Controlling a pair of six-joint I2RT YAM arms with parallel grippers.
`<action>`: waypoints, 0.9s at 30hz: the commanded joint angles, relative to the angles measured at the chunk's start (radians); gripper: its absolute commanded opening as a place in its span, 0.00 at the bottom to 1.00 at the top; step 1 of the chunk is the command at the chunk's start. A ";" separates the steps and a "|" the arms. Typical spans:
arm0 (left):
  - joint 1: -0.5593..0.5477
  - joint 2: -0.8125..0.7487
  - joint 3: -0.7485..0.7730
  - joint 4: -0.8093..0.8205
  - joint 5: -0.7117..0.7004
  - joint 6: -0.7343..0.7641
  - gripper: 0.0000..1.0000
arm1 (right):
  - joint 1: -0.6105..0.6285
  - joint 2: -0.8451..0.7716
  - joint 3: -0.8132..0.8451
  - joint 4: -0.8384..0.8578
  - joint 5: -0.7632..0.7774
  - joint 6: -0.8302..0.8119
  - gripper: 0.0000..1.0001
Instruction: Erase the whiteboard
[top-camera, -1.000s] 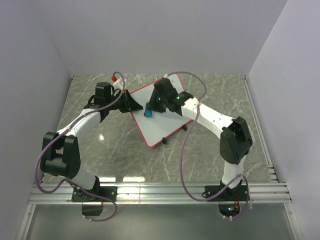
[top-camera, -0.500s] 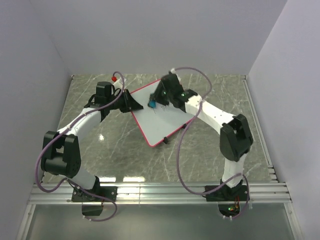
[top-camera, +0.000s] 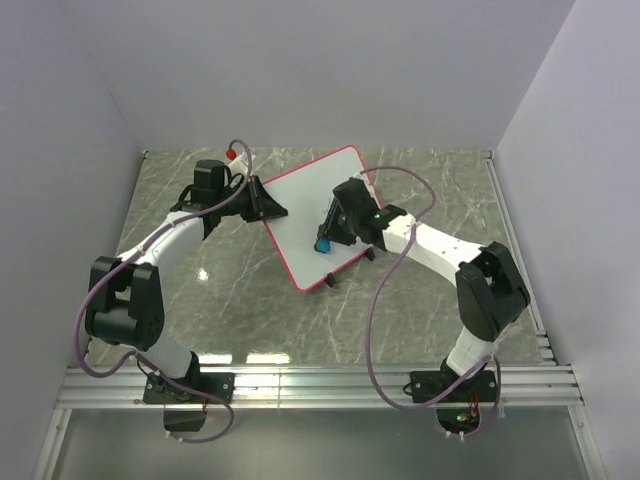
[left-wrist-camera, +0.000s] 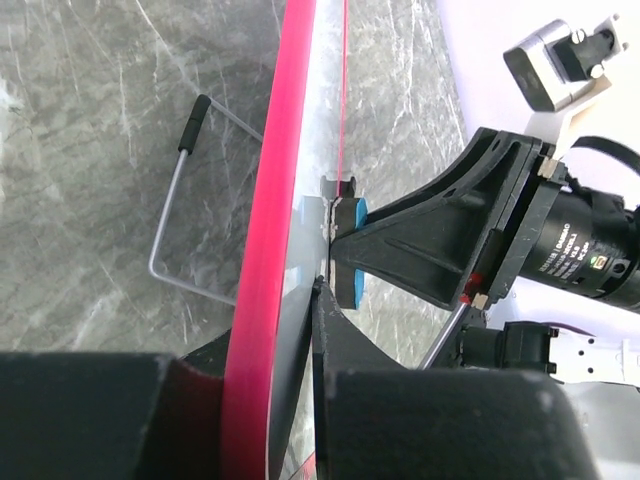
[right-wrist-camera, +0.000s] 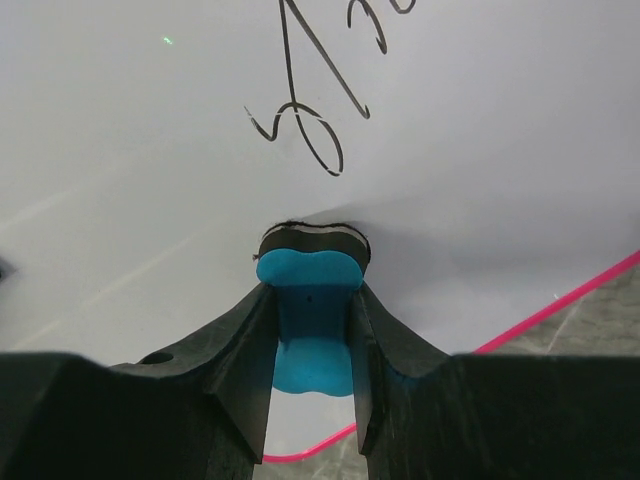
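Whiteboard (top-camera: 300, 222): centre of the top view, over the marble table (top-camera: 430, 190), pink rim set diagonally. Left gripper (top-camera: 272, 210) is closed on the rim along the board's left edge, near its upper-left corner. Right gripper (top-camera: 326, 240) clamps the blue eraser (right-wrist-camera: 310, 335), whose felt face presses on the white surface near the lower-right rim. Black handwriting (right-wrist-camera: 310, 140) sits just above the eraser in the right wrist view.

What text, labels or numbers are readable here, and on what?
Whiteboard: black handwritten strokes, cut off at the frame's top, not readable.
Black cylinder on the right arm: white printed label, too small to read.
No other text.
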 joint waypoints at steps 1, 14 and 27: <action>-0.045 0.007 0.012 -0.121 0.009 0.096 0.00 | -0.037 0.084 0.138 -0.054 0.030 -0.020 0.00; -0.049 -0.016 0.000 -0.134 0.009 0.087 0.00 | -0.193 0.355 0.614 -0.184 0.000 0.021 0.00; -0.049 0.007 0.026 -0.149 0.003 0.102 0.00 | -0.081 0.039 0.002 0.015 -0.023 0.084 0.00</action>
